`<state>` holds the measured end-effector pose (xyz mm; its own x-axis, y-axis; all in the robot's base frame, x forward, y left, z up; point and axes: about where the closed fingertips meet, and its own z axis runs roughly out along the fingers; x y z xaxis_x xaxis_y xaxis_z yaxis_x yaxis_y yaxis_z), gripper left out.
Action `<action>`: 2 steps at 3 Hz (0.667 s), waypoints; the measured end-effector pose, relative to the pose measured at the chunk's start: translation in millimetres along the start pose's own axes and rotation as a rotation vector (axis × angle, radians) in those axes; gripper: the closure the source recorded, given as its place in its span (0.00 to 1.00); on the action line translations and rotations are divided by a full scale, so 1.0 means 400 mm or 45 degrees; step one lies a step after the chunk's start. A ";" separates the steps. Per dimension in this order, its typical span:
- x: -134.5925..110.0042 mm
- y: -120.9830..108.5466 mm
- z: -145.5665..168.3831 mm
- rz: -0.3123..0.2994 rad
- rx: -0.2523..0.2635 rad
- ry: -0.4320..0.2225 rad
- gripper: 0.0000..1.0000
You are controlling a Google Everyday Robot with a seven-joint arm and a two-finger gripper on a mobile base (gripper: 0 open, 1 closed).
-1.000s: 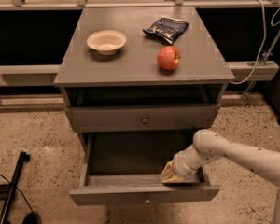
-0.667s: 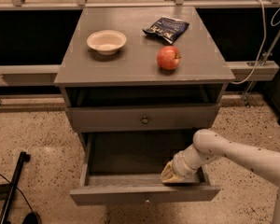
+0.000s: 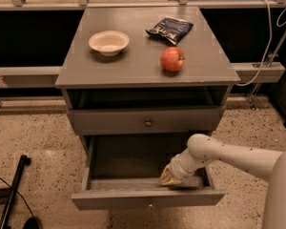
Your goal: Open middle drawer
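The grey cabinet [image 3: 143, 75] has a shut drawer with a brass knob [image 3: 148, 123] under an open slot. Below it the middle drawer [image 3: 148, 198] is pulled well out toward me, and its small brass knob [image 3: 150, 205] shows on the flat front. Its inside looks dark and empty. My gripper [image 3: 169, 177] reaches down from the right on the white arm [image 3: 229, 156]. It sits inside the open drawer, right behind the front panel and right of centre. The bottom drawer is hidden under the open one.
On the cabinet top lie a white bowl [image 3: 108, 42], a red apple [image 3: 172, 59] and a dark snack bag [image 3: 169, 29]. A black stand leg [image 3: 14, 190] lies on the speckled floor at the left. A rail and cables [image 3: 269, 56] run at the right.
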<state>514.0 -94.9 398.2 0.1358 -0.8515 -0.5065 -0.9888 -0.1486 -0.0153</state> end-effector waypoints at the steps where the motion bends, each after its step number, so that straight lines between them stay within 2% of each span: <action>1: -0.014 -0.021 0.024 -0.014 0.023 0.032 1.00; 2: -0.033 -0.015 0.068 -0.036 -0.016 0.041 1.00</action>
<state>516.4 -69.0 381.4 0.1660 -0.8626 -0.4779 -0.9836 -0.1793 -0.0182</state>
